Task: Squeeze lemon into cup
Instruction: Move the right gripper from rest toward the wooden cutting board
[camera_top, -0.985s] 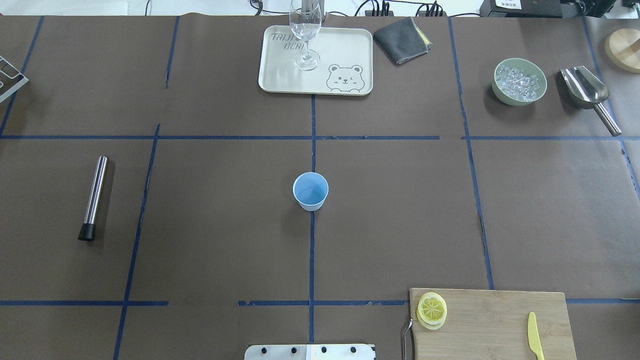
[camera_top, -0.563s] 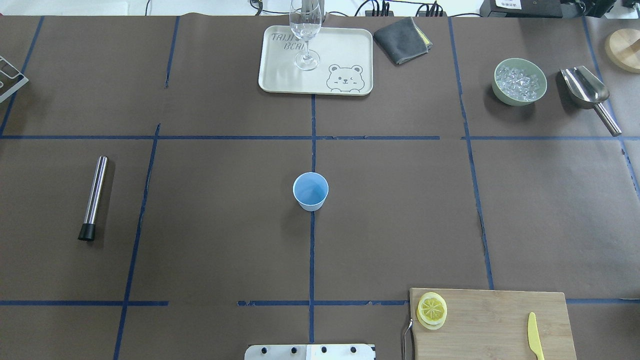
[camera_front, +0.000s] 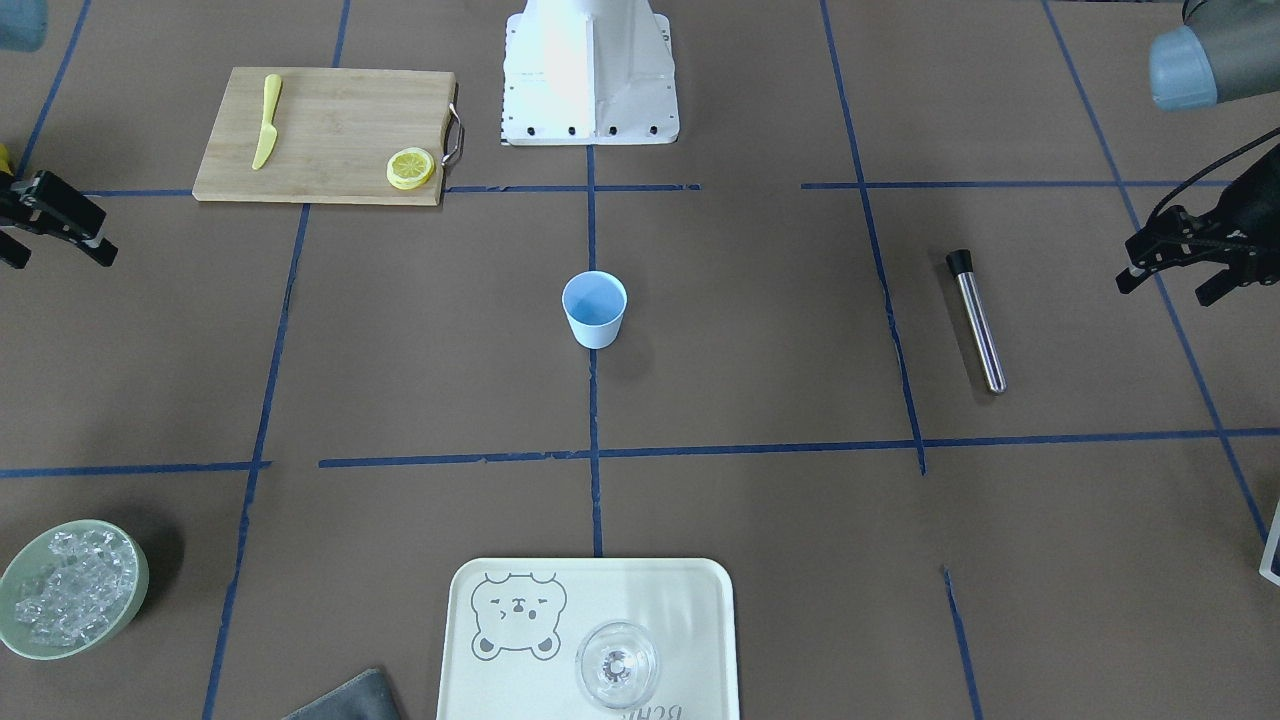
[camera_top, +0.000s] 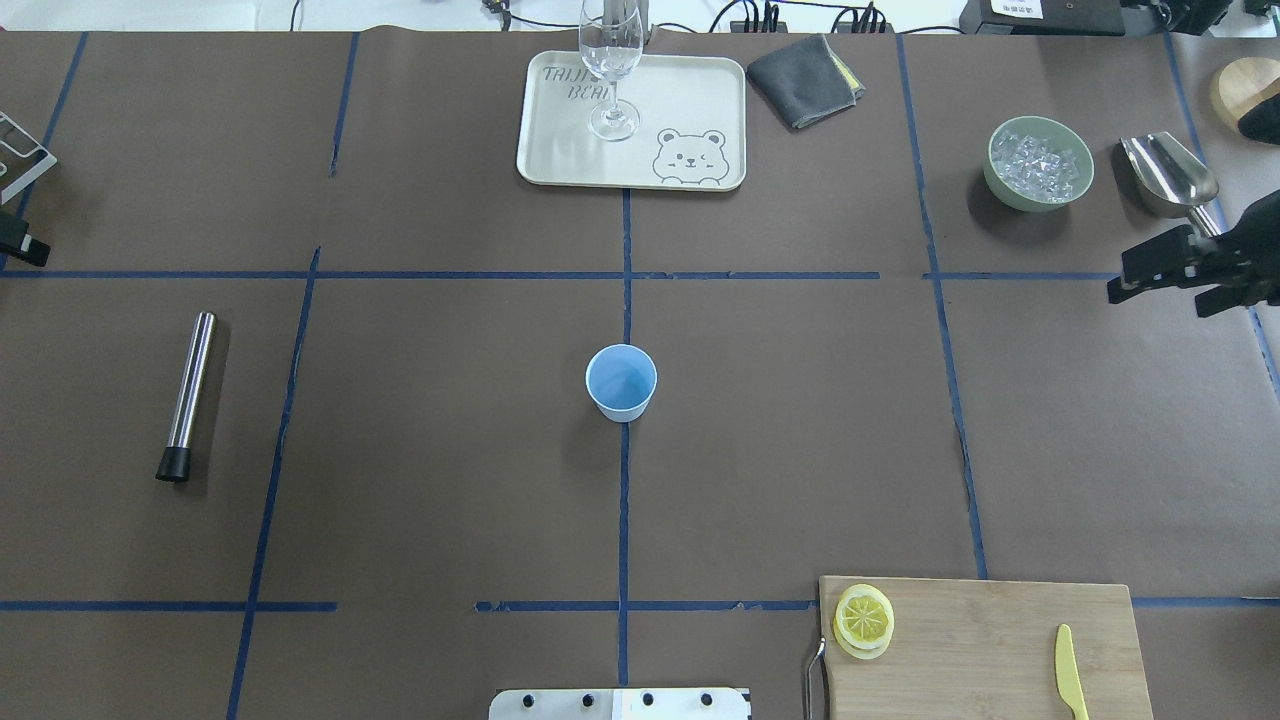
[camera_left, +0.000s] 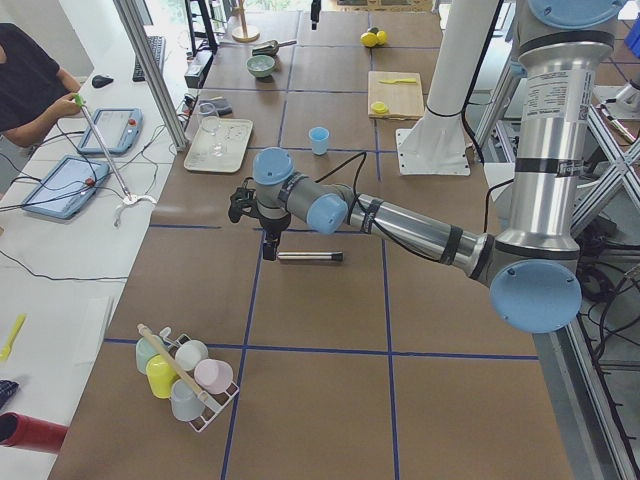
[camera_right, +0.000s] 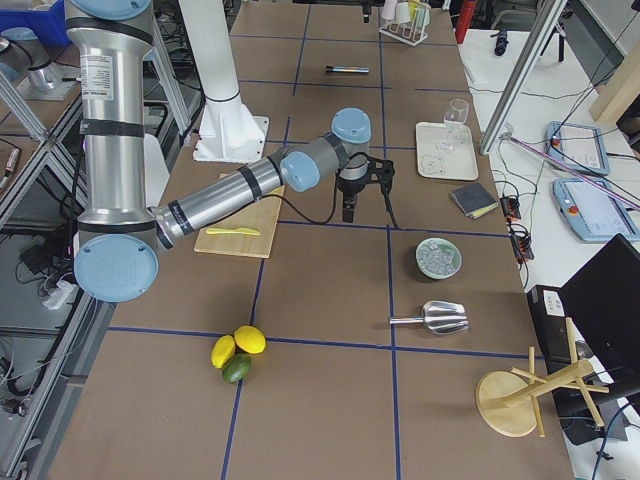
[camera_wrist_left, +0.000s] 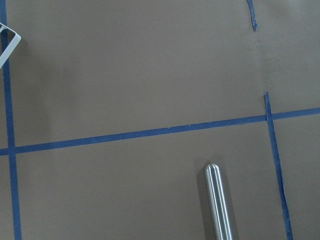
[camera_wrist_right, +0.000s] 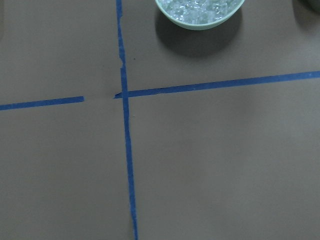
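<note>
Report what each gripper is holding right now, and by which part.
Nothing is held. The left gripper and right gripper are both open and empty; the lemon lies on the cutting board, and the cup stands untouched.

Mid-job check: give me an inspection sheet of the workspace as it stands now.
Surface: table covered in brown paper with a blue tape grid; no spills seen.
Job's things: lemon slices stacked on the board's corner; cup upright at centre, looks empty.
Clutter: board, knife, metal rod, tray with wine glass, cloth, ice bowl, scoop.
Grippers: left gripper and right gripper both open, empty, out at the table's sides.
Cables: bundle at the far edge.
Surroundings: operator at a side bench with tablets.
</note>
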